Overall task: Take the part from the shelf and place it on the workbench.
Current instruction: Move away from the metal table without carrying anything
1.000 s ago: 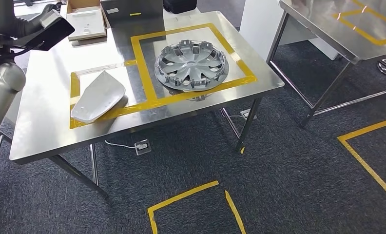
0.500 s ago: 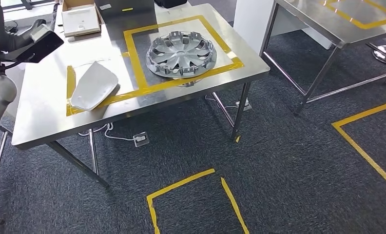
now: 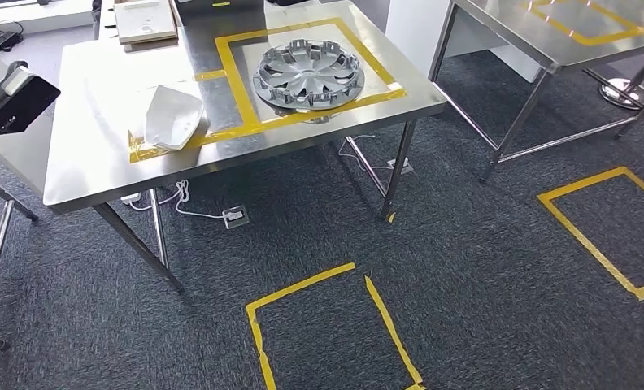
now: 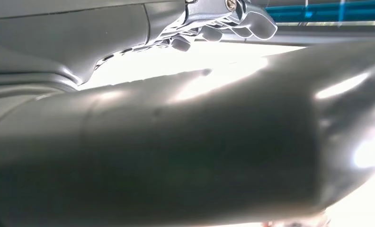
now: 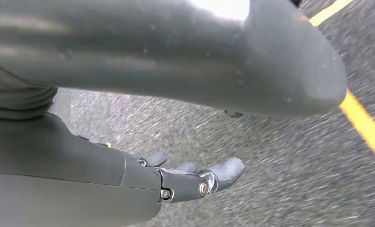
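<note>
Steel and yellow tape sit farther from us than half a second ago, and the whole head view has shifted, so we read this as our own camera backing off and turning, not as anything sliding on the workbench (image 3: 91, 162). At nine o'clock the dark end of our left arm (image 3: 10, 101) has dropped toward the picture's edge. The left hand (image 4: 200, 142) shows up close at its own wrist, broad grey thumb in front and pale fingers (image 4: 252, 21) beyond it. We cannot tell whether they are spread or curled, and we see nothing in them. At ten o'clock the white part (image 3: 172, 118) lies flat on the bench inside the smaller frame of yellow tape (image 3: 237, 81). Just beside it, at twelve o'clock, the hubcap (image 3: 309, 73) rests in the larger frame. Both lie as they did before. We judge that whichever of these is the task's part has already been placed on the bench, and that we are stepping clear of it. At one o'clock a second table (image 3: 498, 24) stands well apart, and a taped square (image 3: 302, 288) marks the carpet at six o'clock. Our right hand (image 5: 195, 182) hangs over the carpet, fingers straight and apart from the thumb, holding nothing.
</note>
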You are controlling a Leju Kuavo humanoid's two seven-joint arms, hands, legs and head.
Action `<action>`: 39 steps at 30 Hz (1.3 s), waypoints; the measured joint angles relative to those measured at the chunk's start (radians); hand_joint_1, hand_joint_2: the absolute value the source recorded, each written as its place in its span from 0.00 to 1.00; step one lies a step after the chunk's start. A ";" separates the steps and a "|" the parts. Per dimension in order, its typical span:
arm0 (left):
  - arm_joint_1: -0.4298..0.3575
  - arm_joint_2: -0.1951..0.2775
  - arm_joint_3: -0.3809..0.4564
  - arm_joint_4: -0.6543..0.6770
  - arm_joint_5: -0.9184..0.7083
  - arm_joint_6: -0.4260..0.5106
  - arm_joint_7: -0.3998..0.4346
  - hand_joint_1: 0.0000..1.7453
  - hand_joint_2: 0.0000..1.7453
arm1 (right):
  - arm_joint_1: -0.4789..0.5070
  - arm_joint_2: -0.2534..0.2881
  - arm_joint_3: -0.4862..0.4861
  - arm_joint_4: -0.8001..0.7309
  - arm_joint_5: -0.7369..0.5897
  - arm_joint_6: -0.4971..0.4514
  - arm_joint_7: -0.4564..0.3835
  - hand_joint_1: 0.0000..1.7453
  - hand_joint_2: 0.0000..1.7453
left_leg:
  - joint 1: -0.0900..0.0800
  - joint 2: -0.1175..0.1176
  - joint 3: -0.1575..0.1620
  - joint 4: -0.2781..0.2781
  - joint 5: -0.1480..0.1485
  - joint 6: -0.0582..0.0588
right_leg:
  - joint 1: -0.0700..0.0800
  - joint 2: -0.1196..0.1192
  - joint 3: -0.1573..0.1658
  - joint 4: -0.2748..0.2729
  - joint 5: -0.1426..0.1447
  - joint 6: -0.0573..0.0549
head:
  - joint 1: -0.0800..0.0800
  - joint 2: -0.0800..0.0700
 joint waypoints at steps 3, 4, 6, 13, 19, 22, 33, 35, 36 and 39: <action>0.012 0.017 0.016 -0.006 0.002 -0.001 -0.001 0.00 0.00 | -0.004 -0.004 0.000 -0.001 0.000 0.000 -0.001 0.00 0.00 | 0.000 -0.001 -0.024 0.002 0.029 -0.010 | 0.016 -0.004 0.155 -0.195 -0.022 -0.027 | 0.000 0.000; 0.018 0.021 0.021 -0.008 0.008 -0.004 0.000 0.00 0.00 | -0.006 -0.005 -0.001 -0.001 0.000 0.000 -0.001 0.00 0.00 | 0.002 0.000 -0.023 0.000 0.037 -0.016 | 0.021 -0.005 0.177 -0.230 -0.034 -0.033 | 0.002 0.000; 0.044 0.033 0.041 -0.006 0.039 -0.015 0.003 0.00 0.00 | -0.007 -0.004 -0.003 -0.001 -0.001 0.000 0.003 0.00 0.00 | 0.003 0.002 -0.019 -0.010 0.050 -0.030 | 0.021 -0.004 0.178 -0.251 -0.019 -0.040 | 0.007 0.000; 0.338 0.069 0.206 0.059 0.250 -0.012 -0.020 0.00 0.00 | 0.001 0.000 -0.025 0.000 -0.010 -0.013 0.021 0.00 0.00 | 0.019 -0.004 -0.069 0.243 -0.138 -0.080 | -0.004 0.004 0.099 -0.265 0.067 -0.054 | -0.003 0.000; 0.577 0.056 0.365 0.156 0.425 -0.086 0.055 0.00 0.75 | -0.004 0.001 -0.032 0.000 0.001 -0.024 0.038 0.00 0.50 | 0.022 -0.005 0.149 0.002 -0.121 -0.073 | -0.015 0.003 0.038 -0.236 0.099 -0.019 | -0.003 0.000; 0.726 0.015 0.481 0.210 0.538 -0.193 0.162 0.00 1.00 | -0.001 -0.002 -0.032 0.000 0.020 -0.014 0.057 0.00 1.00 | 0.017 0.002 0.146 -0.013 -0.119 -0.037 | -0.018 0.008 0.039 -0.239 0.102 0.002 | -0.002 0.000; 1.012 -0.145 0.624 0.235 0.630 -0.338 0.300 0.00 1.00 | 0.091 -0.035 0.133 0.001 -0.092 -0.024 0.056 0.00 1.00 | 0.009 -0.002 0.086 -0.009 -0.066 -0.015 | 0.018 0.001 0.138 -0.216 -0.015 -0.027 | 0.001 0.000; 1.022 -0.159 0.625 0.227 0.636 -0.352 0.296 0.00 1.00 | 0.101 -0.040 0.177 0.001 -0.126 -0.031 0.047 0.00 1.00 | 0.007 -0.001 0.083 -0.008 -0.068 -0.016 | 0.022 0.000 0.157 -0.258 -0.004 -0.030 | 0.002 0.000; 1.029 -0.166 0.625 0.223 0.638 -0.360 0.294 0.00 1.00 | 0.106 -0.042 0.201 0.000 -0.146 -0.036 0.043 0.00 1.00 | 0.006 -0.001 0.082 -0.008 -0.069 -0.016 | 0.023 -0.001 0.157 -0.263 0.001 -0.028 | 0.004 0.000; 1.060 -0.187 0.625 0.214 0.647 -0.385 0.289 0.00 1.00 | 0.121 -0.050 0.284 -0.008 -0.212 -0.052 0.029 0.00 1.00 | 0.007 -0.001 0.082 -0.012 -0.065 -0.021 | 0.023 -0.001 0.156 -0.262 0.001 -0.030 | 0.004 0.000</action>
